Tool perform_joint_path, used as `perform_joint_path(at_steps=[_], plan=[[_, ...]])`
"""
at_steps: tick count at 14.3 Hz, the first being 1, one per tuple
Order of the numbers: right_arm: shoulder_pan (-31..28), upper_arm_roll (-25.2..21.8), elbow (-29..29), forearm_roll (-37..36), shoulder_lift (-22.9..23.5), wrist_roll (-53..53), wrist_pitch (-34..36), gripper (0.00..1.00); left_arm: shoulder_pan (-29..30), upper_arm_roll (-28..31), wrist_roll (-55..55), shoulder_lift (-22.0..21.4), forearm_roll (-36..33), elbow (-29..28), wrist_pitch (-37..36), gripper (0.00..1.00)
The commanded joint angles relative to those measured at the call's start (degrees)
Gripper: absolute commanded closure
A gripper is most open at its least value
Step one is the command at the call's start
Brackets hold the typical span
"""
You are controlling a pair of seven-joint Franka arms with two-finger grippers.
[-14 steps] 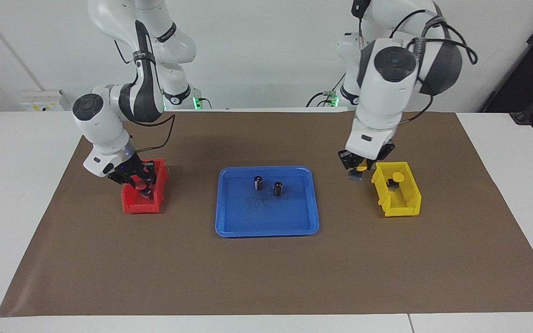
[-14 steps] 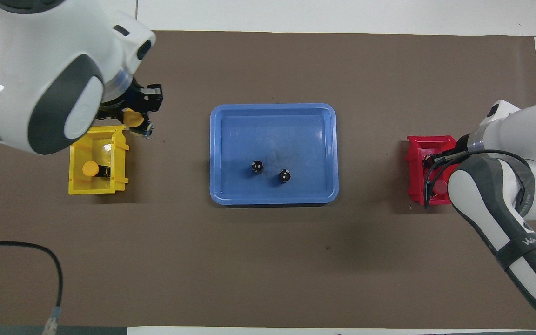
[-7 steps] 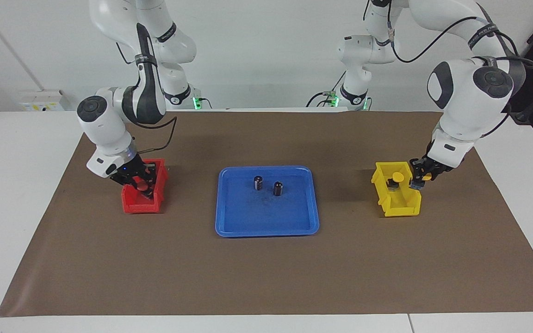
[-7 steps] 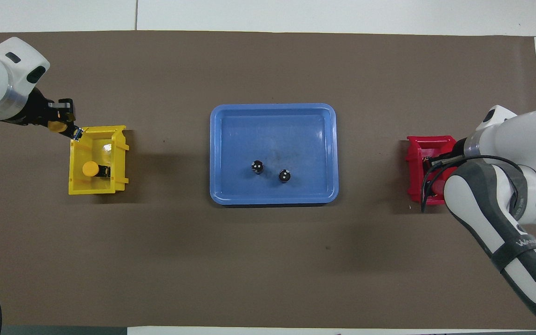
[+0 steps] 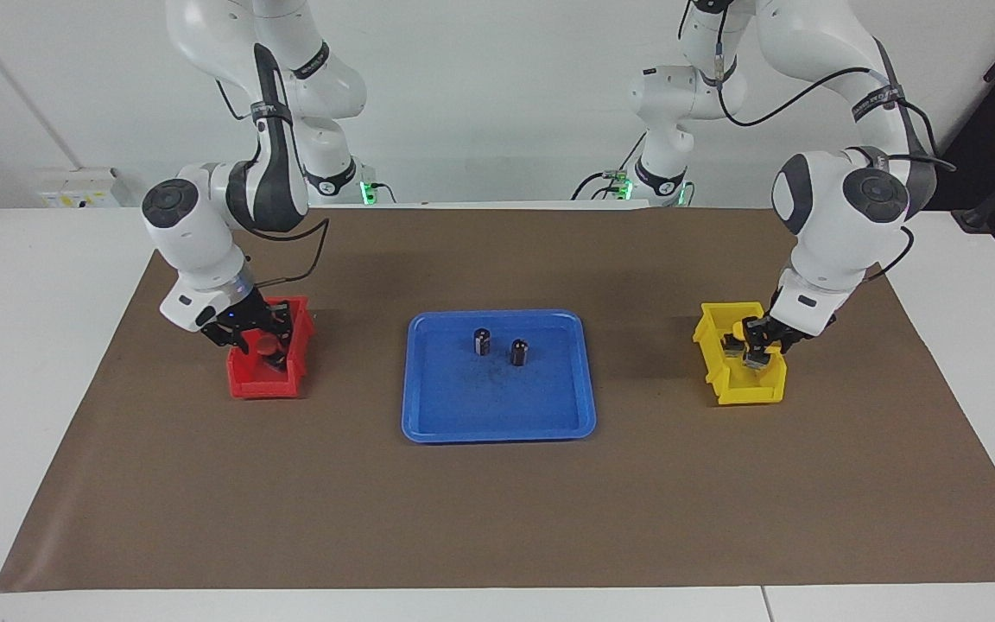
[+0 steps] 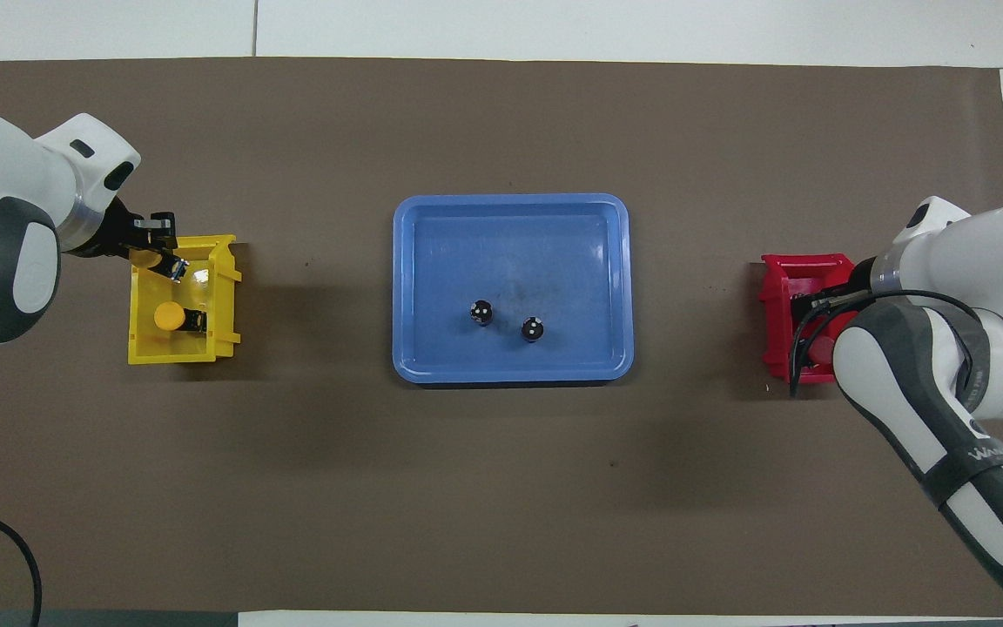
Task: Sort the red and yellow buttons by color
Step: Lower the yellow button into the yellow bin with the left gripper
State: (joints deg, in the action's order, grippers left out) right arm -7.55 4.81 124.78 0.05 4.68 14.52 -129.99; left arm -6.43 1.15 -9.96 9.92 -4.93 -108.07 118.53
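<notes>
Both releases worry us: at nine o'clock overhead the left end effector (image 5: 752, 347) grips a yellow button (image 6: 148, 259) at the yellow bin (image 6: 140, 353) rim and might spill it, while the right end effector (image 5: 260, 339), grip unreadable, may drag a red button (image 5: 267, 343) from the three-o'clock red bin (image 5: 243, 384).

arms (image 5: 204, 233): white shells | dark grey joints | black cables

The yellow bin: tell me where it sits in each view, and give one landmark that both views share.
Facing view: the yellow bin sits at the right of the picture, level with the blue tray, under the left hand.
Overhead view: the yellow bin sits at the left of the picture, again level with the tray.
Shared landmark: the blue tray in the middle of the brown mat, with two small dark cylinders in it.
</notes>
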Motion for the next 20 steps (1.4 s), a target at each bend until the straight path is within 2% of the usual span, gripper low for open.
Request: perform_joint_path(at_steps=[1,3,6,7,8,9,10,11,12,13,18,20], plan=[[-1.2,0.7,-3.9,-0.1,0.8,1.7,4.2,0.32,0.9,-0.1,-1.2,-1.2,0.5,-4.3,5.0,0.98],[-1.2,0.7,-5.6,-0.1,0.8,2.5,6.6,0.32,1.2,-0.1,-6.8,-0.6,1.8,-4.9,6.1,0.98],[-1.2,0.7,-9.8,-0.1,0.2,2.6,11.7,0.30,1.3,-0.1,-8.6,1.1,1.9,-5.4,8.0,0.98],[-1.2,0.7,-13.4,-0.1,0.3,2.4,16.4,0.21,1.4,-0.1,-8.6,1.2,1.9,-6.4,10.1,0.98],[-1.2,0.7,-17.3,-0.1,0.4,1.8,21.4,0.06,1.6,-0.1,-8.6,1.3,1.9,-7.6,12.1,0.98],[-1.2,0.7,-20.8,-0.1,0.3,1.7,26.0,0.00,1.6,-0.1,-8.6,1.4,1.9,-8.0,12.9,0.98],[-1.2,0.7,-22.6,0.0,0.0,1.4,28.9,0.00,1.6,-0.1,-8.6,1.4,1.9,-8.0,12.6,0.98],[-1.3,0.7,-24.1,0.0,-0.8,0.5,31.1,0.00,1.4,-0.1,-8.3,1.6,1.9,-7.6,12.3,0.71],[-1.4,0.6,-24.7,0.1,-1.6,-0.4,32.4,0.00,1.2,-0.1,-8.0,1.6,1.9,-6.9,11.6,0.39],[-1.4,0.6,-25.0,0.1,-2.7,-1.3,33.3,0.00,0.9,-0.1,-7.8,1.3,1.9,-5.8,9.9,0.30],[-3.0,-0.4,-26.1,-0.1,-7.6,-2.8,39.6,0.00,1.0,-0.2,-5.6,0.4,1.9,5.1,-4.7,0.28],[-1.6,-2.5,-26.3,-0.6,-8.3,-3.8,44.1,0.00,1.4,-0.3,-2.8,-2.2,1.9,8.6,-11.5,0.25]])
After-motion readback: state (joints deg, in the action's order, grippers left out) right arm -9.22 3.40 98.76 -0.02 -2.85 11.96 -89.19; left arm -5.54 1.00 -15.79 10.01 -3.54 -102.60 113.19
